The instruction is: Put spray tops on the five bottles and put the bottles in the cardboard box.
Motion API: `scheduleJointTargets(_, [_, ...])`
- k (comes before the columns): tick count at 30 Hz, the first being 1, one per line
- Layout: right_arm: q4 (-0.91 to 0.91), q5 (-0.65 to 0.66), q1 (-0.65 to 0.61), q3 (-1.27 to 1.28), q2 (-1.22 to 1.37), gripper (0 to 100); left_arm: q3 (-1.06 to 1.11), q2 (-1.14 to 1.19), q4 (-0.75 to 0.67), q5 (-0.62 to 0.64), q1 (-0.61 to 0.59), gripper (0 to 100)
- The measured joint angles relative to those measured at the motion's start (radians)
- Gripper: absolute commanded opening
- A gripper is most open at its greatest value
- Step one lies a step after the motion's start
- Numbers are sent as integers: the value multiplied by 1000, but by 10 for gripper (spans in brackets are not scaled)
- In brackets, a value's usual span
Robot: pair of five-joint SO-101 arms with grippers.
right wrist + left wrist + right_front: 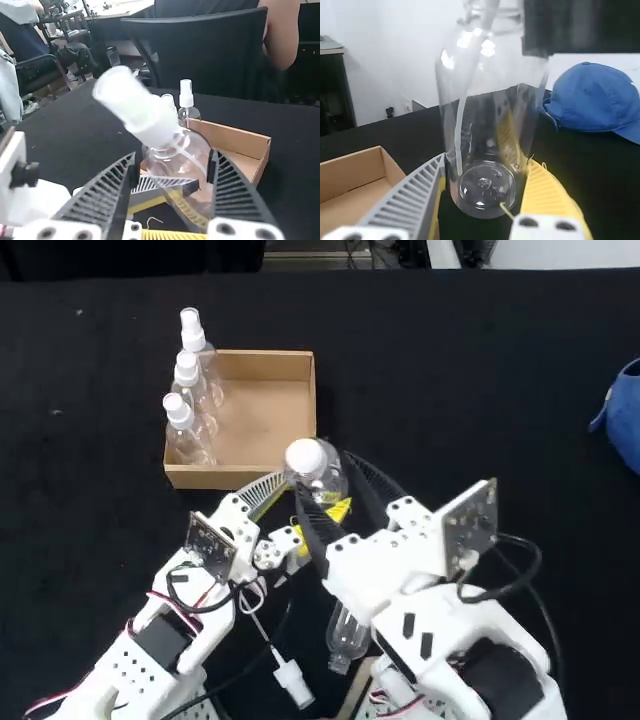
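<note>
A clear bottle (322, 483) (490, 110) (175, 150) with a white spray top (304, 455) (132, 107) stands upright just in front of the cardboard box (262, 358) (350, 170) (235, 140). My left gripper (300, 498) (487, 170) is shut on its base, one grey and one yellow finger on either side. My right gripper (322, 478) (172, 160) is open, its black jaws straddling the bottle's shoulder. Three capped bottles (192, 390) stand along the box's left wall; one (186, 102) shows behind the held bottle.
A topless bottle (347, 632) lies on the black table between the two arm bases, with a loose spray top (292, 680) and its tube beside it. A blue cap (625, 425) (595, 100) rests at the table's right edge. The box's right half is bare.
</note>
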Motion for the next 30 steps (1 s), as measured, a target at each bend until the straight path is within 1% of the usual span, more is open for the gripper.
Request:
scheduleJointTargets(3, [-9,0,0,25,0,188,0,0,0,0,-9,30])
scheduleJointTargets(5, [11,0,0,9,0,210,0,-2,0,0,-9,30])
scheduleJointTargets(7, [54,0,-2,-28,3,280,0,-2,0,-6,-9,30])
scheduleJointTargets(9, [94,0,-34,-51,3,351,0,-3,-2,-6,-9,30])
scheduleJointTargets(11, [129,17,-63,-52,3,382,0,-3,-2,-6,-9,30])
scheduleJointTargets(17, [130,41,-74,-5,5,381,2,-5,40,-6,6,30])
scheduleJointTargets(21, [110,115,-74,-2,5,381,2,-5,57,-6,37,30])
scheduleJointTargets(25, [109,133,-71,-2,5,381,2,-5,57,-6,35,30])
scheduleJointTargets(30, [101,114,54,2,5,381,2,-5,57,-6,35,30])
